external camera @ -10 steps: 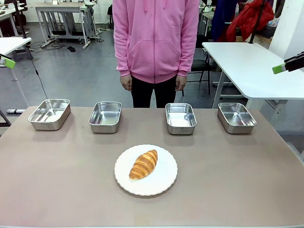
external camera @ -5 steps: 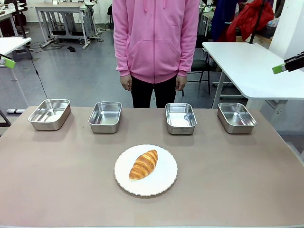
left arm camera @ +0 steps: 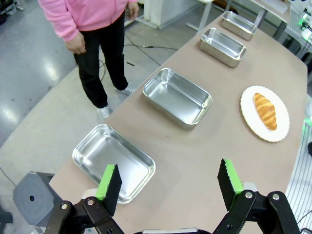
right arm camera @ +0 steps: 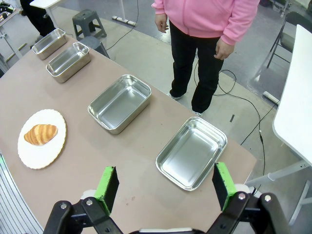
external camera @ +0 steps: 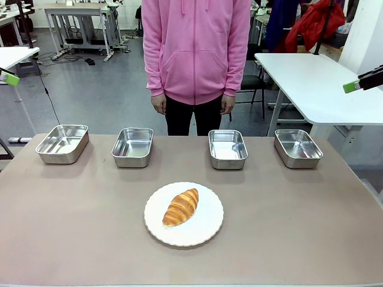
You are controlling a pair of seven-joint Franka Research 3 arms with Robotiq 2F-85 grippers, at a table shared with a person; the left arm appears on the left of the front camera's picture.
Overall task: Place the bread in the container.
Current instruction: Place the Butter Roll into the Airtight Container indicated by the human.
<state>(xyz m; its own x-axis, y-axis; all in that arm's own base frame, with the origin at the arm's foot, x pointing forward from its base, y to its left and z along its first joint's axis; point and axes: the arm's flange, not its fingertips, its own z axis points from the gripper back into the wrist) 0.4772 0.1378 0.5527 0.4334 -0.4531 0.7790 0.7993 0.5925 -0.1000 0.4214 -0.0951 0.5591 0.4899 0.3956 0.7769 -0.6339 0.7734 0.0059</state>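
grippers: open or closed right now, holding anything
Left gripper: open, holding nothing.
Right gripper: open, holding nothing.

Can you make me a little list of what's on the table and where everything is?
bread: lying on the plate
plate: near the table's middle
pans: four in a row at the far edge, all empty
person: standing behind the pans, hands down
left gripper: open, holding nothing
right gripper: open, holding nothing

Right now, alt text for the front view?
A bread lies on a white plate at the near middle of a brown table. Four empty steel pans stand in a row along the far edge, with a person in pink behind.
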